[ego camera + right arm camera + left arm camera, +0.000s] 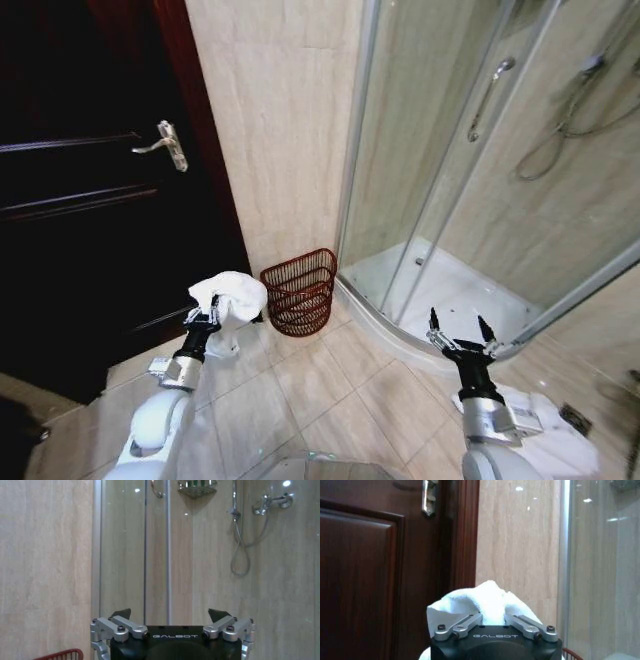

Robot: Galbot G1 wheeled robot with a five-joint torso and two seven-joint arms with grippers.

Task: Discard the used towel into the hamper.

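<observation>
A crumpled white towel (232,295) is held up off the floor, with my left gripper (207,318) shut on it. In the left wrist view the towel (482,600) bulges out from between the gripper's links. The hamper (301,290), a small round red-brown slatted basket, stands on the floor against the wall, just right of the towel and a little farther off. Its rim (62,654) peeks into the right wrist view. My right gripper (460,333) is raised at the lower right, open and holding nothing, near the shower's curved threshold.
A dark wooden door (90,190) with a metal lever handle (168,143) fills the left. A beige tiled wall (280,130) stands behind the hamper. The glass shower enclosure (470,170) with its raised white base takes the right. Beige floor tiles (320,390) lie in front.
</observation>
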